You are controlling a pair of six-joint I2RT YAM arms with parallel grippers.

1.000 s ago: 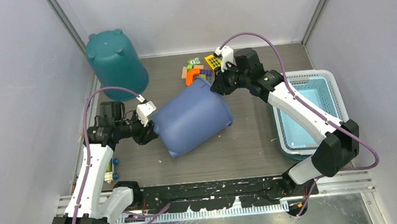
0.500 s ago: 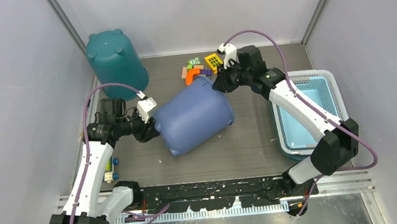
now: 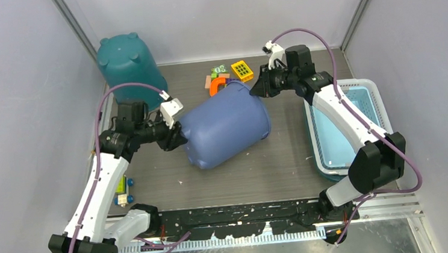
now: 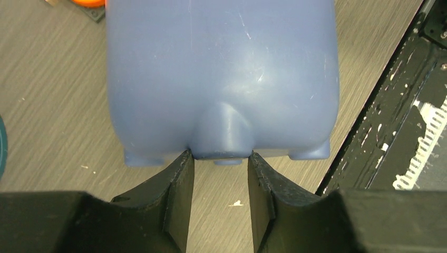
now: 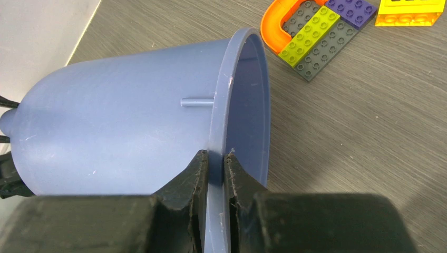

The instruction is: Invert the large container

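On bench (image 3: 285, 164) centre, large container (image 3: 228, 132) lies on its side, mouth toward 2 o'clock. At mouth, right fingers (image 5: 197, 174) clenched on rim (image 5: 224, 105). At base, left fingers (image 4: 179, 179) straddle foot (image 4: 221, 132); can't tell if they're gripping it. Interior mostly hidden.

We see a robotics lab test cell, not a home or a shop. Plain pale grey panels (image 3: 13, 88) close in a grey wood-grain worktop (image 3: 284, 158) on three sides, with metal framing strips (image 3: 75, 26) in the far corners. A left arm (image 3: 102, 178) and a right arm (image 3: 348, 120), white and black robot limbs trailing looped purple cables (image 3: 298, 31), are bolted to a scuffed black rail (image 3: 234, 213) along the near edge. The worktop carries practice props rather than household goods: a blue plastic container (image 3: 228, 129) on its side, a teal tub (image 3: 129, 67) standing upside down, a light blue basket (image 3: 354, 83) and loose toy building bricks (image 3: 229, 74).
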